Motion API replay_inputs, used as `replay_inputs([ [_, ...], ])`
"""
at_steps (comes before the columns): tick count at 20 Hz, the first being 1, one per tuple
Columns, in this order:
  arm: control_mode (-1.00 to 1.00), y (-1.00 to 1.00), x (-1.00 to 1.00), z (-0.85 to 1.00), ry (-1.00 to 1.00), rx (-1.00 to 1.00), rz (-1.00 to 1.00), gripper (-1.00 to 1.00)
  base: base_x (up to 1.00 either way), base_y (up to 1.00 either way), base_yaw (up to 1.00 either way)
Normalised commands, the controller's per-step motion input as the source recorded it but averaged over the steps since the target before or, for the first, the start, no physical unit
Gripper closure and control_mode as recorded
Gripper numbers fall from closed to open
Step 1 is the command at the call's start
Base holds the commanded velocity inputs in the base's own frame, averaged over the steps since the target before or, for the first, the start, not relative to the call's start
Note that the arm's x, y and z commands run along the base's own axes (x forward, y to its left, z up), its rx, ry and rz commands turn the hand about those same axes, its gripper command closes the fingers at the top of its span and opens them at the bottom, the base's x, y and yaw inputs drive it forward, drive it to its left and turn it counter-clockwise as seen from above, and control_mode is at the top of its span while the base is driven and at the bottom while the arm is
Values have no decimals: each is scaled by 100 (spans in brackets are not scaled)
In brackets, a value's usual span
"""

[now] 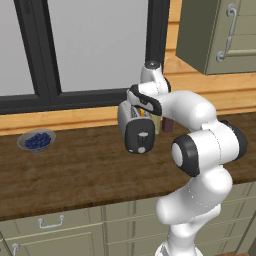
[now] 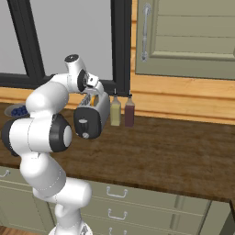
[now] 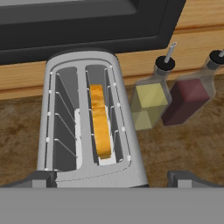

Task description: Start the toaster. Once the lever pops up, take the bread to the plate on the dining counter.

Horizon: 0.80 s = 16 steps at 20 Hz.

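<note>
The silver toaster (image 3: 61, 70) (image 1: 137, 131) (image 2: 93, 117) stands on a dark wood-grain counter (image 1: 85, 170) below the window. A tan-orange bread (image 3: 99, 121) slice sits upright in its right slot, sunk between the wire guides. On the black end panel, the small light lever (image 1: 143, 134) (image 2: 83, 121) sits above the round knob. My gripper (image 3: 113, 180) (image 2: 93, 94) hovers just above the toaster's top, pointing down at the slots. It is open, one fingertip at each side of the toaster's near end, holding nothing. The plate is out of view.
A yellow bottle (image 3: 148, 107) (image 2: 115, 113) and a dark red bottle (image 3: 188, 101) (image 2: 129, 114) stand close to the toaster's right. A grey bowl of blueberries (image 1: 36, 141) sits far left on the counter. A wall cabinet (image 1: 220, 35) hangs at upper right.
</note>
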Motion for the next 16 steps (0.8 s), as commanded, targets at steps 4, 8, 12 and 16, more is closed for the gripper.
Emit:
replay_inputs([
  [4,-100,0,0,0,0,0,0,-100,0,0,0],
  [8,-100,0,0,0,0,0,0,-100,0,0,0],
  [12,-100,0,0,0,0,0,0,-100,0,0,0],
  [16,-100,0,0,0,0,0,0,-100,0,0,0],
])
